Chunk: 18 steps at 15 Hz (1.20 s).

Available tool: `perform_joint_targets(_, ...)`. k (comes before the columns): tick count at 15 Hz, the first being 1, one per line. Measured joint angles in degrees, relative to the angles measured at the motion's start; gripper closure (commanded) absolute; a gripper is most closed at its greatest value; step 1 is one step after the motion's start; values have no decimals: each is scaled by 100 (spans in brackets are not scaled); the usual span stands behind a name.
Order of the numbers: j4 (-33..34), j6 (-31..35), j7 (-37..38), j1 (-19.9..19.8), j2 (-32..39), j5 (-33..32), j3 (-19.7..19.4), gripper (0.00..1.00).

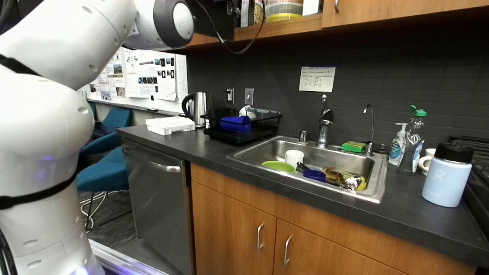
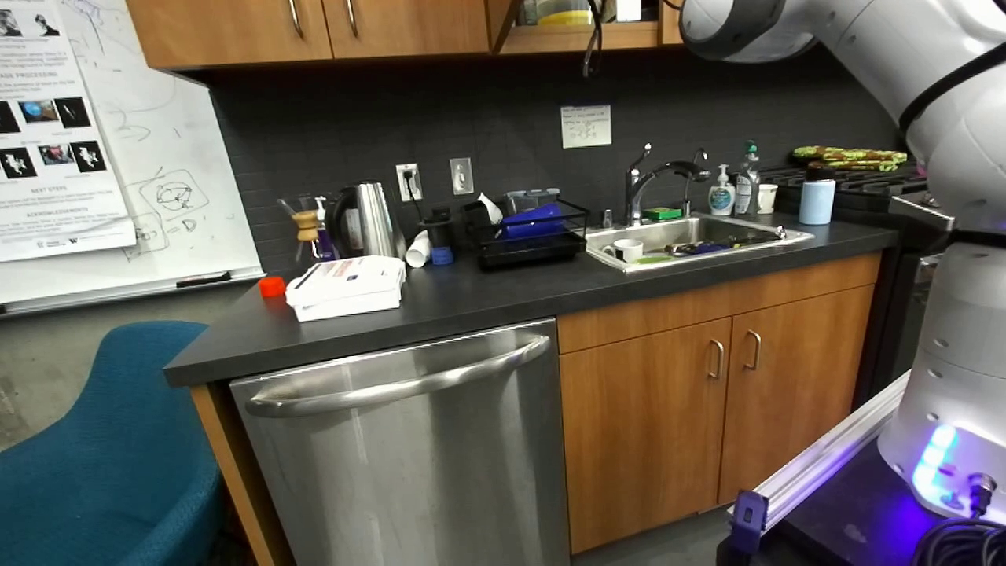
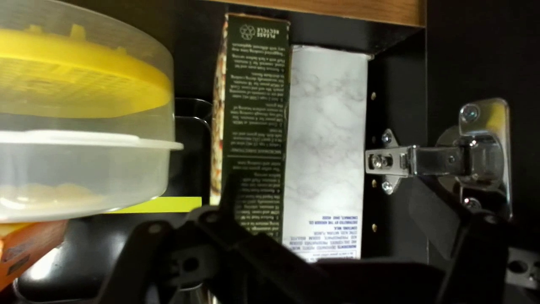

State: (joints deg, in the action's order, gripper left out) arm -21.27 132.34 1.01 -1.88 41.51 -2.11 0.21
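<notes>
My gripper (image 3: 331,202) shows dark along the bottom of the wrist view. Its fingers stand wide apart, with nothing seen held. One finger is in front of a dark green food box (image 3: 257,122) with printed directions. The other is by the cabinet hinge (image 3: 388,162). A white marbled box (image 3: 327,126) stands beside the green box and shows between the fingers. The printing on both boxes is upside down in this view. I cannot tell whether a finger touches a box. Neither exterior view shows the gripper; the arm (image 1: 153,23) reaches up toward the upper cabinet.
Clear round containers with a yellow insert (image 3: 84,84) stand beside the boxes. An orange package (image 3: 29,249) is at the wrist view's edge. The open cabinet's wooden shelf edge (image 1: 279,27) is above the counter. A sink (image 1: 248,152), dish rack (image 2: 526,248) and blue bottle (image 1: 447,183) are below.
</notes>
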Motion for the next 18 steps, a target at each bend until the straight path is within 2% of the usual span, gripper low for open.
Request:
perform_joint_targets(8, 5, -72, 6, -32, 8, -2, -32, 0)
perform_joint_targets(15, 35, -23, 74, -41, -72, -125, -350, 0)
perform_joint_targets(18, 35, -76, 46, -34, -138, -151, -372, 0)
